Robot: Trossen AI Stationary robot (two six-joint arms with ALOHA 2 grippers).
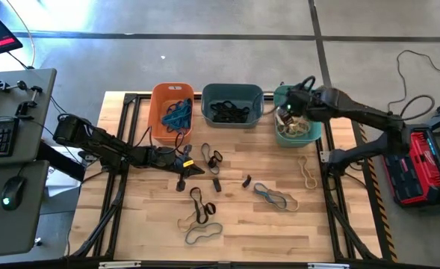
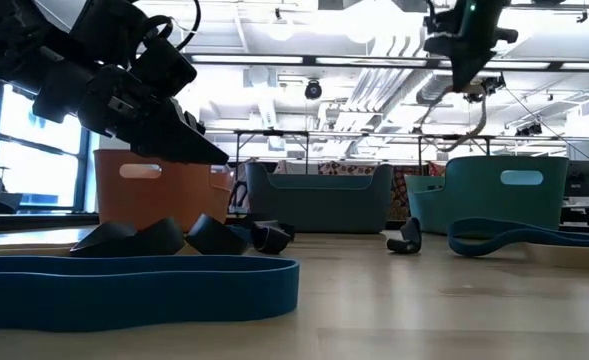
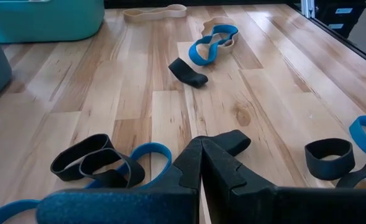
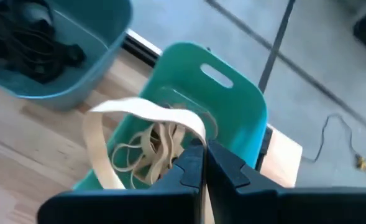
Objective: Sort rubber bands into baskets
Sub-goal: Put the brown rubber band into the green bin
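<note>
A: What is on the left?

B: The left end effector (image 1: 193,169) sits low over the wooden desk (image 1: 317,232), pinched shut and empty, with loose blue, black and tan rubber bands (image 1: 205,217) near it. Behind stand the orange plastic tub (image 1: 160,97), the blue-grey tub (image 1: 232,93) and the teal green tub (image 1: 309,136).

A: And the right one?

B: The right end effector (image 1: 285,113) is shut on a floppy tan rubber band (image 4: 117,118) above the teal tub. The band could snag on the rim and flop outside.

blue band (image 2: 124,290) cut off at frame edge; teal basket (image 1: 309,136) partly hidden by arm
</note>
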